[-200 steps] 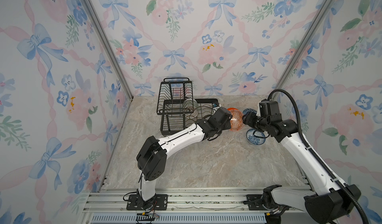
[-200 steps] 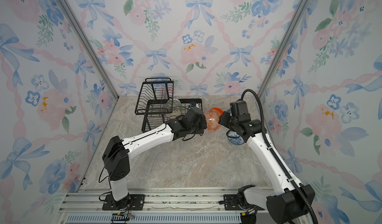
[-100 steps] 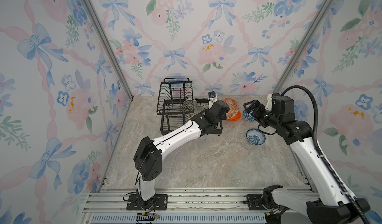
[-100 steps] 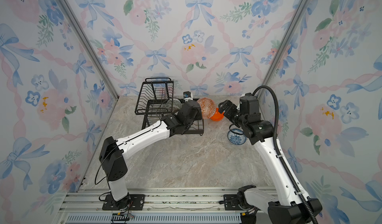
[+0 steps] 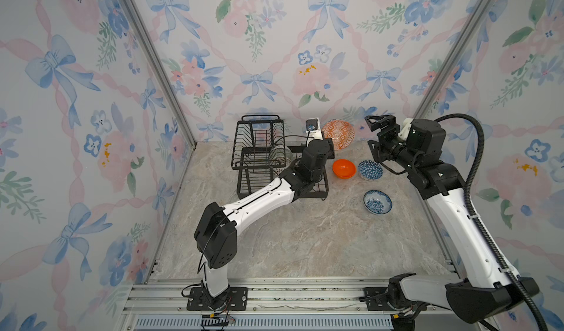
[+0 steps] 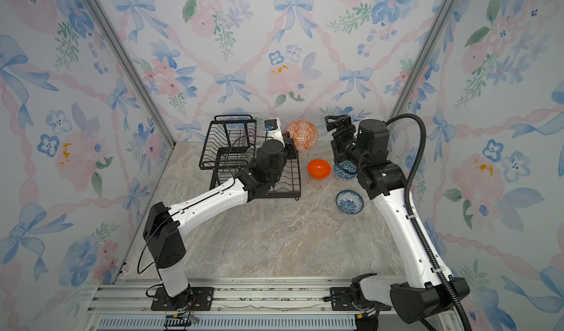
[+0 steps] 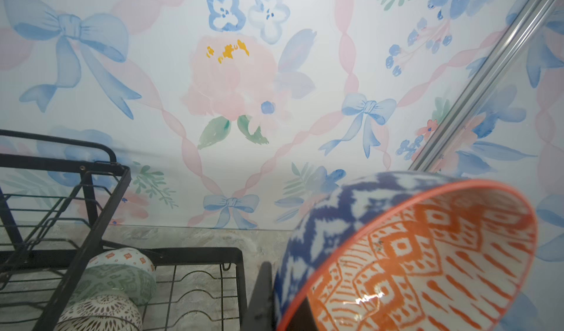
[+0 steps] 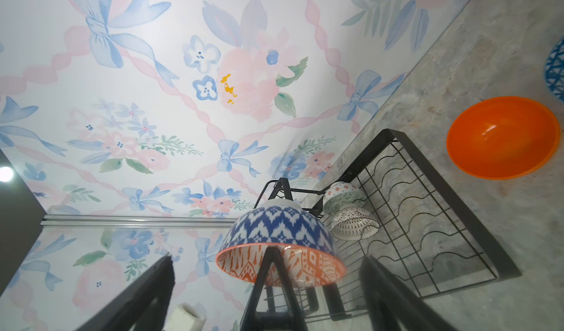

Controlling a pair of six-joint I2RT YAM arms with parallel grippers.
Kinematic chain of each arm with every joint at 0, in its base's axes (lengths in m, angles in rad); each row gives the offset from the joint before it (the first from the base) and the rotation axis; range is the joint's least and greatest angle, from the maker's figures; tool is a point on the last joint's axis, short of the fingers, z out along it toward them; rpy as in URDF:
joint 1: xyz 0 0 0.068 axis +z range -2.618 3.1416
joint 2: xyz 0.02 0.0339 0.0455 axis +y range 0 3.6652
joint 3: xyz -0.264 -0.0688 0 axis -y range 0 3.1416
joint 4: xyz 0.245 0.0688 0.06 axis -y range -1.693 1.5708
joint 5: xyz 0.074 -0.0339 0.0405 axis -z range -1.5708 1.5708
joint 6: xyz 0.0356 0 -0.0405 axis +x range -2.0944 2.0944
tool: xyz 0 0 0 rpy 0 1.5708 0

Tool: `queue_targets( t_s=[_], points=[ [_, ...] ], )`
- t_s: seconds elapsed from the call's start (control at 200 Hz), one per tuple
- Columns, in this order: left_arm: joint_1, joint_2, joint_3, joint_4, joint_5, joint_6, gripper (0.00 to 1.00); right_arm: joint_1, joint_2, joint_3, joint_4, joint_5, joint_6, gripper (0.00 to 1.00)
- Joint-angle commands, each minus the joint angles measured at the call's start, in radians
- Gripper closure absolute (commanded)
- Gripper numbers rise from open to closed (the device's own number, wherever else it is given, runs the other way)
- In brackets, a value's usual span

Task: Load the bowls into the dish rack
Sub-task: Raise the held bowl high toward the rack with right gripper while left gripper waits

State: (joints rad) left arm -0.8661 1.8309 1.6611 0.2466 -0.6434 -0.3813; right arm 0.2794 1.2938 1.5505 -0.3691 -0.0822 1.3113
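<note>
The dish rack (image 7: 61, 165), far left, holds the grey-green bowl (image 7: 119, 279) and lattice bowl (image 7: 100, 312). The left gripper (image 8: 274, 265) pinches the orange-patterned bowl (image 5: 338, 134), raised beside the rack. The right gripper (image 5: 377, 135) is spread, empty. Unloaded on the worktop (image 5: 305, 238), right: plain orange bowl (image 5: 344, 168), blue geometric bowl (image 5: 370, 169), floral bowl (image 5: 377, 202).

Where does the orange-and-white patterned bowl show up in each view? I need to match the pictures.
Both top views: the orange-and-white patterned bowl is held up at the back, just right of the dish rack upper basket.
Left wrist: very close, its orange interior faces the camera, with the rack beside it.
Right wrist: its blue zigzag outside and orange rim show, in front of the rack.
Shared landmark: the black dish rack.
</note>
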Motion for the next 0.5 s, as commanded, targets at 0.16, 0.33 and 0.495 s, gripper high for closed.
queue_targets(
  t_s=[0.16,0.33,0.495],
  points=[
    [0.002,0.055,0.061,0.208,-0.021,0.116,1.0,0.105,0.094,0.123,0.134,0.063,0.16,0.03],
    [-0.003,0.057,0.046,0.221,-0.04,0.117,1.0,0.136,0.125,0.104,0.215,0.107,0.22,0.03],
    [-0.014,0.047,0.023,0.255,-0.047,0.132,1.0,0.153,0.164,0.116,0.252,0.13,0.249,0.0]
  ],
)
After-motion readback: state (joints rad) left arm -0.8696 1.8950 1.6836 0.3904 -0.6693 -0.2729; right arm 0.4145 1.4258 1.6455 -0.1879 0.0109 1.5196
